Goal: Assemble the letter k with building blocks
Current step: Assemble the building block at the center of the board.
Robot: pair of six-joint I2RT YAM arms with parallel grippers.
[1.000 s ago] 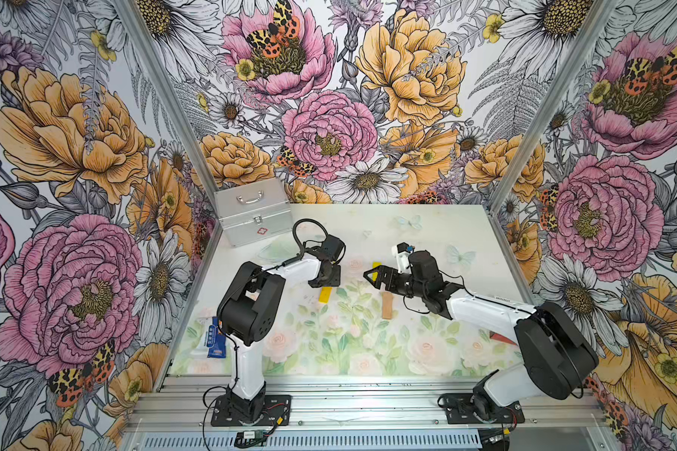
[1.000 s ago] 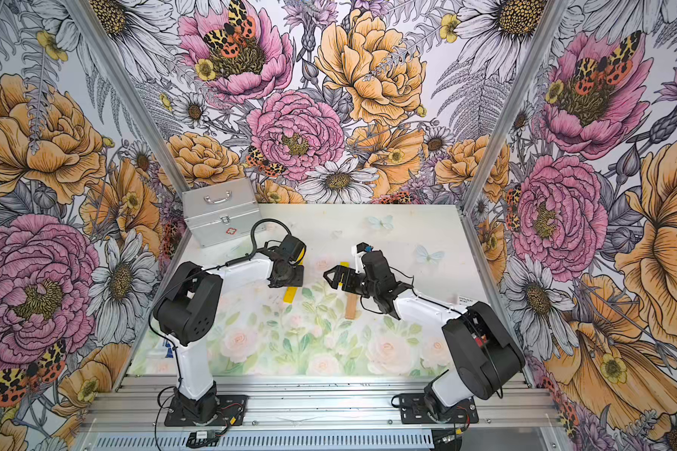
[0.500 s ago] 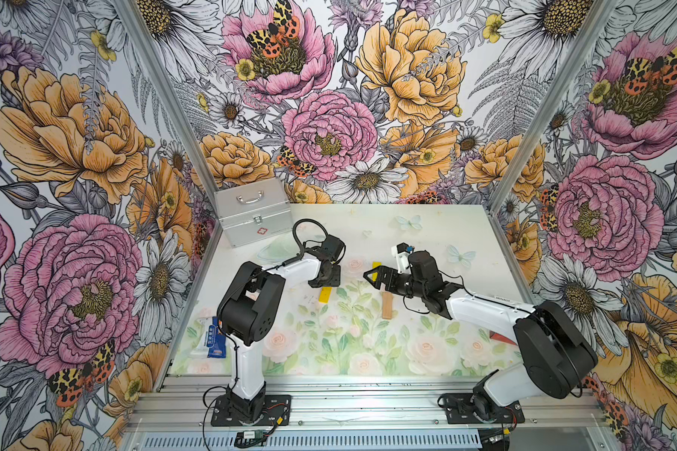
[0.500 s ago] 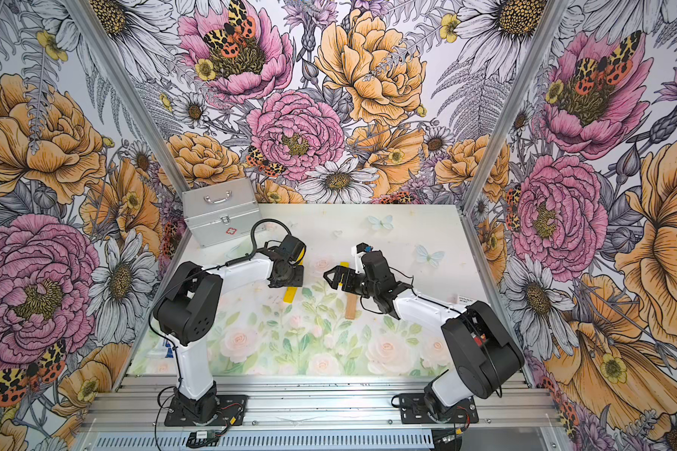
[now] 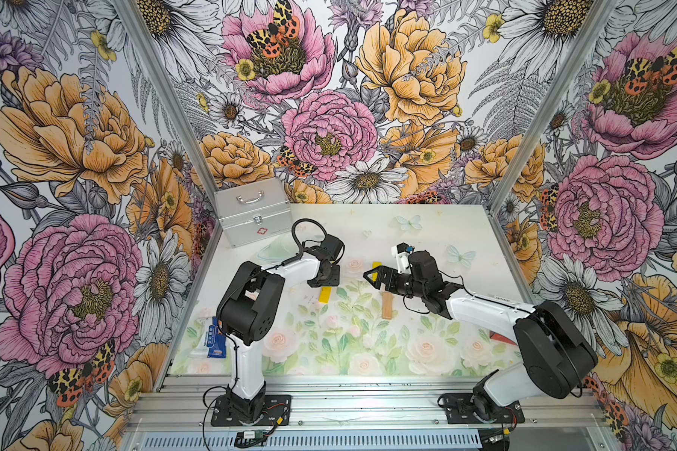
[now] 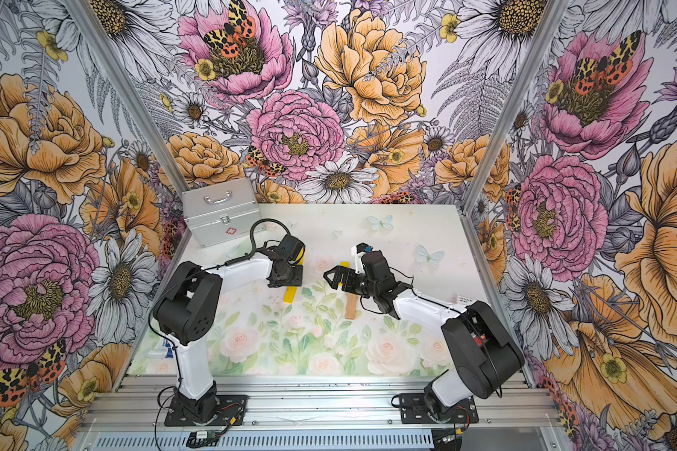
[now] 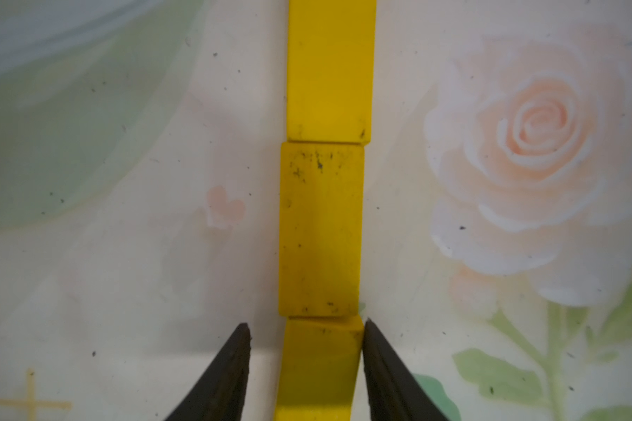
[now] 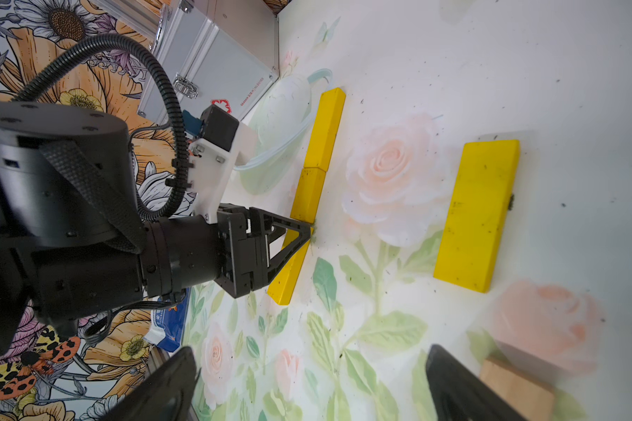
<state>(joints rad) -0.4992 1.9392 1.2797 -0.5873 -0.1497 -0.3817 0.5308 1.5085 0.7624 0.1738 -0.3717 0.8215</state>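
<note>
Three yellow building blocks lie end to end in a straight row: far (image 7: 331, 69), middle (image 7: 322, 229), near (image 7: 318, 368). My left gripper (image 7: 306, 324) points down over the near block and is open. One finger touches the block's edge and the other stands a little apart. In both top views only that block's end (image 5: 325, 295) (image 6: 290, 295) shows below the left gripper (image 5: 323, 282). A fourth yellow block (image 8: 477, 215) lies alone beside the row, and a tan block (image 5: 387, 311) lies under my right arm. My right gripper (image 5: 370, 278) (image 8: 311, 364) hovers wide open and empty.
A silver case (image 5: 253, 211) stands at the back left corner. A blue-and-white packet (image 5: 212, 343) lies at the front left by the left arm's base. A red thing (image 5: 501, 337) peeks out behind the right arm. Walls close three sides.
</note>
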